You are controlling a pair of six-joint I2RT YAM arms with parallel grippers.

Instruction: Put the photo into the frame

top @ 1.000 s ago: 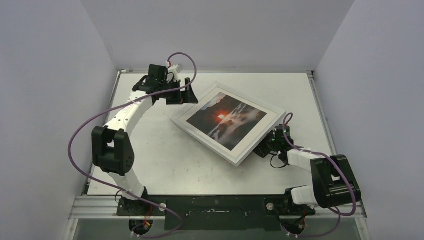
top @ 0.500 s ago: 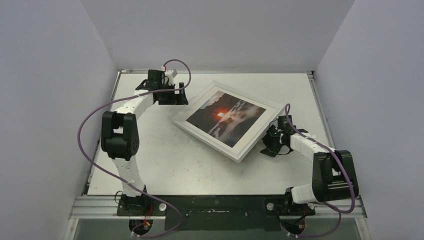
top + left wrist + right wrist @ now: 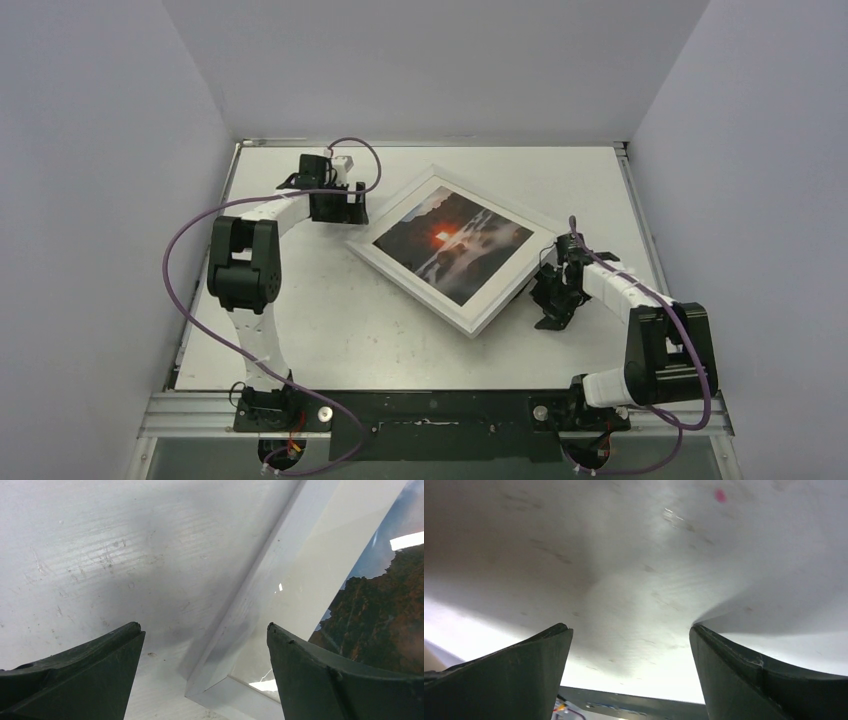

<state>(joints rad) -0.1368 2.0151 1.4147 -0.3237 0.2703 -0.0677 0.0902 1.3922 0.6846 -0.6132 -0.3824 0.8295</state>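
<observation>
The white frame [image 3: 411, 286] lies on the table, turned like a diamond, with the sunset photo [image 3: 450, 238] showing inside it behind the glass. My left gripper [image 3: 342, 209] is open just off the frame's left corner. In the left wrist view that corner of the frame [image 3: 215, 675] sits between the spread fingers of my left gripper [image 3: 205, 630], untouched, and a strip of the photo [image 3: 380, 610] shows at the right. My right gripper [image 3: 549, 304] stands open beside the frame's near-right edge, apart from it. Only bare table shows between the fingers of my right gripper [image 3: 629, 630].
The white table [image 3: 330, 330] is walled on the left, back and right. A black rail [image 3: 430, 415] with both arm bases runs along the near edge, and the rail [image 3: 634, 700] also shows low in the right wrist view. Purple cables [image 3: 175, 260] loop off each arm.
My right gripper has opened, let go of the frame's right edge and drawn back toward the near side. The frame has sunk lower, its right side still tilted up off the table. My left arm has pulled slightly left.
</observation>
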